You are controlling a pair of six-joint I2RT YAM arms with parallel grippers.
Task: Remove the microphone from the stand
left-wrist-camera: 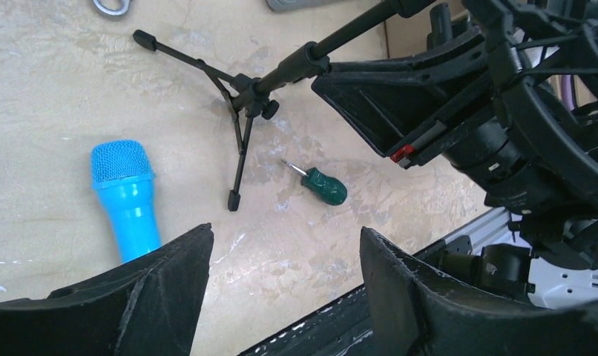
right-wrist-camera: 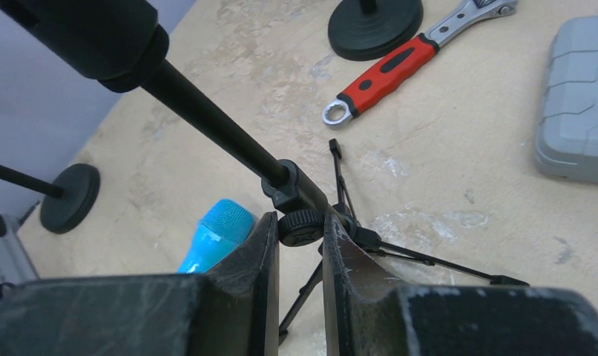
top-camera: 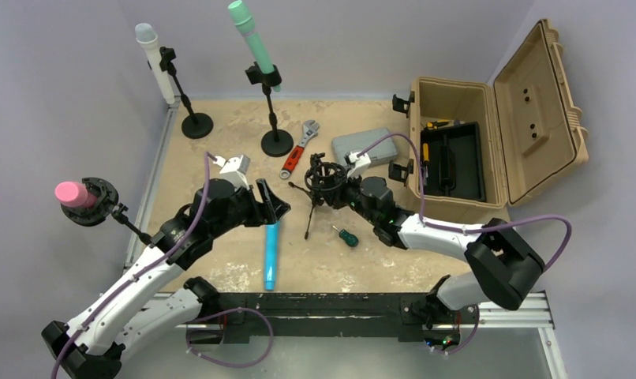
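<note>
While the right pincer (right-wrist-camera: 300, 226) was clamped narrow on the stand (right-wrist-camera: 207, 119), at the small knob just above the tripod legs, the left pincer (left-wrist-camera: 285, 241) hung with its jaws wide and nothing between them. Just below it, partly hidden behind one finger (left-wrist-camera: 133, 304), lay the microphone (left-wrist-camera: 125, 193), blue, flat on the table (left-wrist-camera: 58, 89) and apart from the stand. Judging by how things lay, the removal itself looked done. The step in hand seemed to be clearing away. That would go best if the left pincer rose straight up, keeping its fingers off the blue barrel so that it did not roll. The right pincer would do well to steady the stand meanwhile, since the stem slanted and the shock mount (top-camera: 325, 175) at its top probably made it top-heavy. A little ahead of the left pincer sat a small green screwdriver (left-wrist-camera: 322, 184), near one tripod foot. The left wrist view showed the wide gap plainly, which the right wrist view could not. The right wrist view showed the grip on the knob close up, and beyond it a red-handled wrench (right-wrist-camera: 389, 70) and a grey case (right-wrist-camera: 578, 126). Only the overhead view took in the far things: an open toolbox (top-camera: 488, 142), a pink microphone (top-camera: 74, 193), a white microphone (top-camera: 153, 59) and a green microphone (top-camera: 252, 35), each on its own mount.
</note>
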